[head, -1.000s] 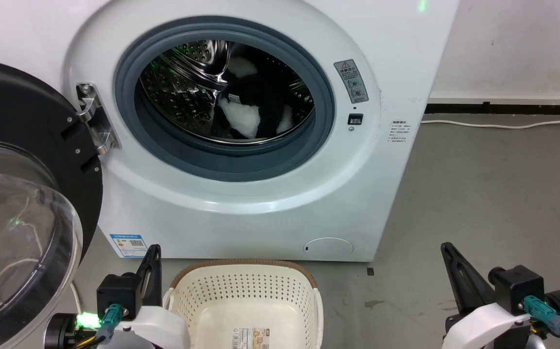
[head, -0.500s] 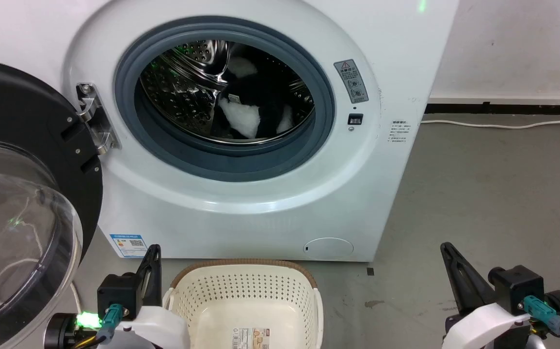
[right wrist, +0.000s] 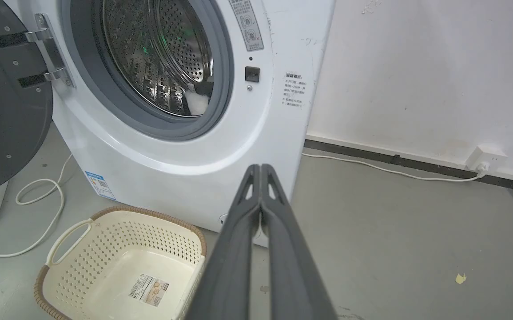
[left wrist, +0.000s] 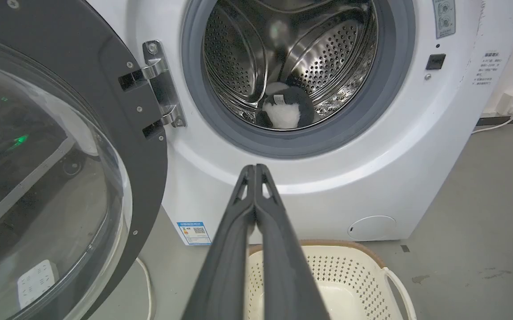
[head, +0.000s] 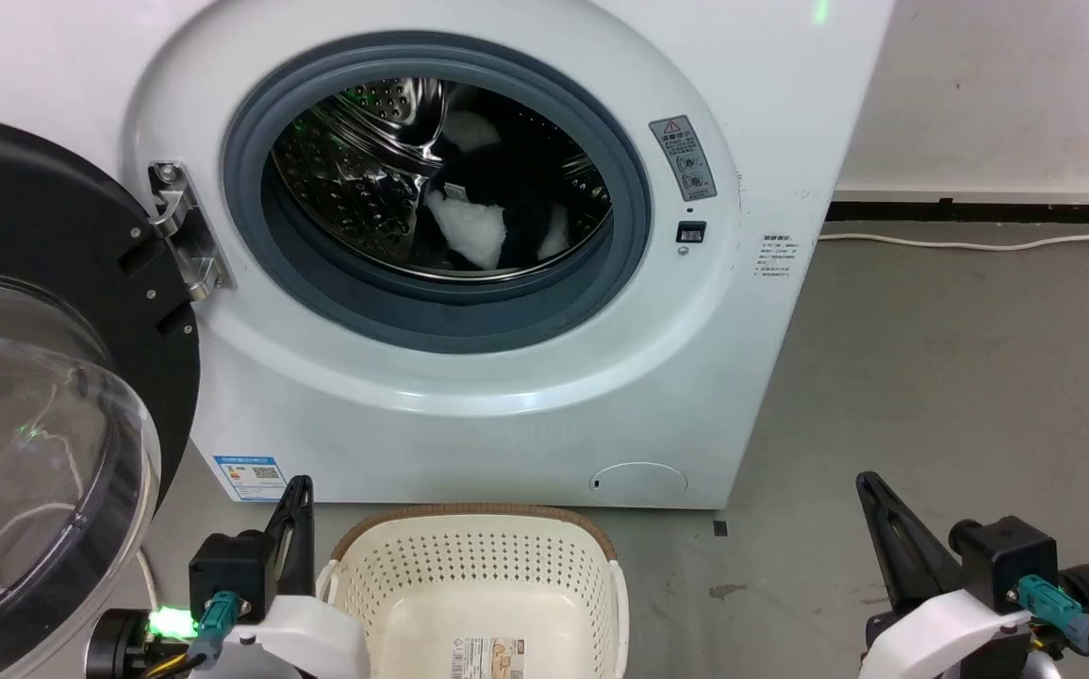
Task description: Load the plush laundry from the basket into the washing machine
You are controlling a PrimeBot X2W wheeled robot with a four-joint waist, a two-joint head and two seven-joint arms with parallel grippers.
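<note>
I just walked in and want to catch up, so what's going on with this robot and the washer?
Nothing is being handled right now. The plush laundry lies inside the drum of the washing machine, whose door stands open. The basket on the floor in front holds just its paper label. The left hand and right hand are both shut on nothing, low on either side of the basket.

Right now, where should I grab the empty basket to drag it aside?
Probably the basket's pale loop handle on its right end, right gripper coming down from above once opened: the loop stands off the perforated wall, leaving a finger gap.
</note>
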